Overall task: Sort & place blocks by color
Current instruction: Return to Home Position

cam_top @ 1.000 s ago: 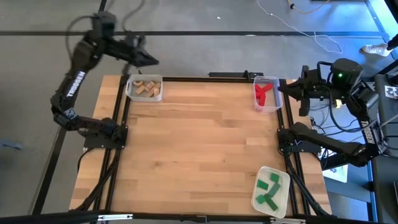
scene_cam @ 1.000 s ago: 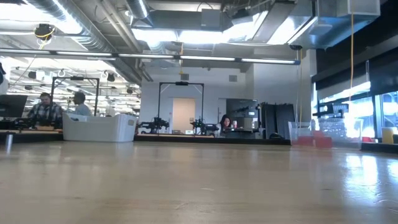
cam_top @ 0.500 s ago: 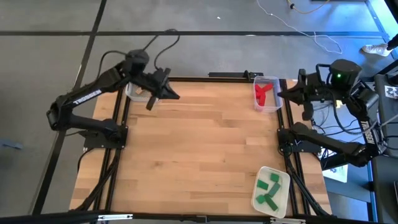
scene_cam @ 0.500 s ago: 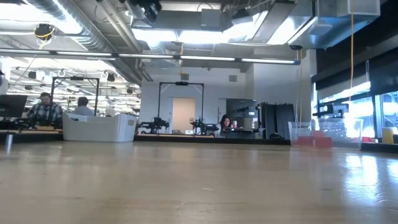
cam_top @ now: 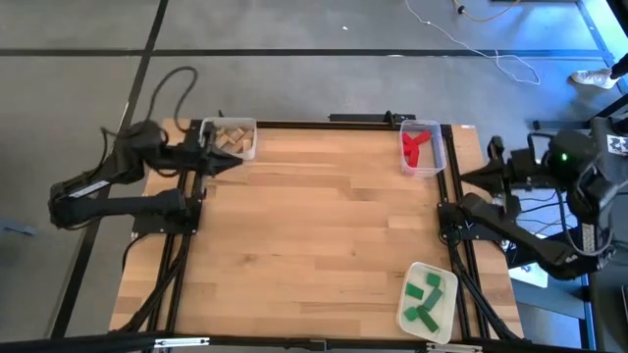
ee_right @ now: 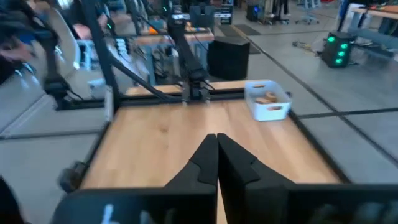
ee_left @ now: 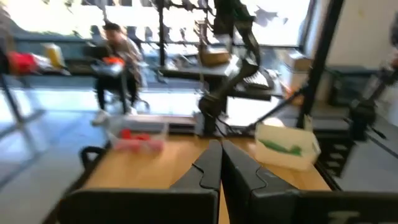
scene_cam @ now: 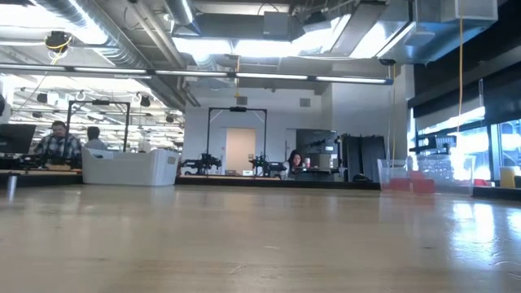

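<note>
Retracting cleanly means swinging each arm back without clipping the bins (cam_top: 253,147). Left gripper (ee_left: 219,146) sits at the table's (cam_top: 314,226) left edge, just beside the tan blocks (cam_top: 229,138); right gripper (ee_right: 216,138) sits off the right edge, near the red blocks (cam_top: 416,147). Both pairs of fingers are pressed together, empty. Green blocks (cam_top: 425,297) lie in the tray (cam_top: 449,284), close together.

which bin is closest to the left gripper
The tan-block bin, right beside the left gripper; the red-block bin and green-block tray sit far right.

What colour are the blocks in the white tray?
The blocks are green, clearest in the high view.
</note>
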`<act>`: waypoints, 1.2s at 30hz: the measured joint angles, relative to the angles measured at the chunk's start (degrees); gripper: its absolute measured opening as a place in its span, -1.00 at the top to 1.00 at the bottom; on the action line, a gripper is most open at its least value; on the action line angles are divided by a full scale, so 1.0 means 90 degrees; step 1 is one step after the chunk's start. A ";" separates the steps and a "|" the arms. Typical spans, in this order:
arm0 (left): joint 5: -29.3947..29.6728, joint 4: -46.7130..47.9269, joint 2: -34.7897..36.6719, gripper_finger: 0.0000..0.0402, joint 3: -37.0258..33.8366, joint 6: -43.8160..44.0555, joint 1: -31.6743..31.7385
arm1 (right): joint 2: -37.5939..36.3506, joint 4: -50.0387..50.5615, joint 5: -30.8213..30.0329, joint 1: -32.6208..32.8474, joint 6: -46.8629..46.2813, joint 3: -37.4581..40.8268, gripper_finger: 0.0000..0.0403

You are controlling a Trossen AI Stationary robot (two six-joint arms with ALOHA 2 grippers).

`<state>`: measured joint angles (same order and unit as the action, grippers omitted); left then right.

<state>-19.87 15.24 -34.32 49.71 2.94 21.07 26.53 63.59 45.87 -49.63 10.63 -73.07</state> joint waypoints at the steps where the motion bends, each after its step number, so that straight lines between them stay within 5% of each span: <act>1: 0.0251 -0.0004 0.0188 1.00 -0.0074 0.0000 -0.0083 | -0.0214 -0.0060 0.0088 -0.0001 -0.0147 0.0184 1.00; 7: 0.1819 0.0332 0.1013 1.00 -0.0296 -0.0011 -0.0490 | -0.1505 -0.0858 0.0231 -0.0004 -0.1240 0.1487 1.00; 16: 0.2881 0.1423 0.1521 1.00 -0.0308 -0.0174 -0.0596 | -0.2855 -0.2333 0.0315 -0.0009 -0.1805 0.3146 1.00; 26: 0.3331 0.1733 0.2200 1.00 -0.0428 -0.0473 -0.0596 | -0.2880 -0.4054 0.0191 -0.0009 -0.1341 0.4813 1.00; 36: 0.4007 0.0523 0.3000 1.00 -0.1927 -0.1260 -0.0596 | -0.2881 -0.6785 -0.0036 -0.0009 -0.0841 0.6404 1.00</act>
<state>16.19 19.95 -7.32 32.37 -8.40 15.70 0.60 2.53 45.54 -49.71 3.06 -15.43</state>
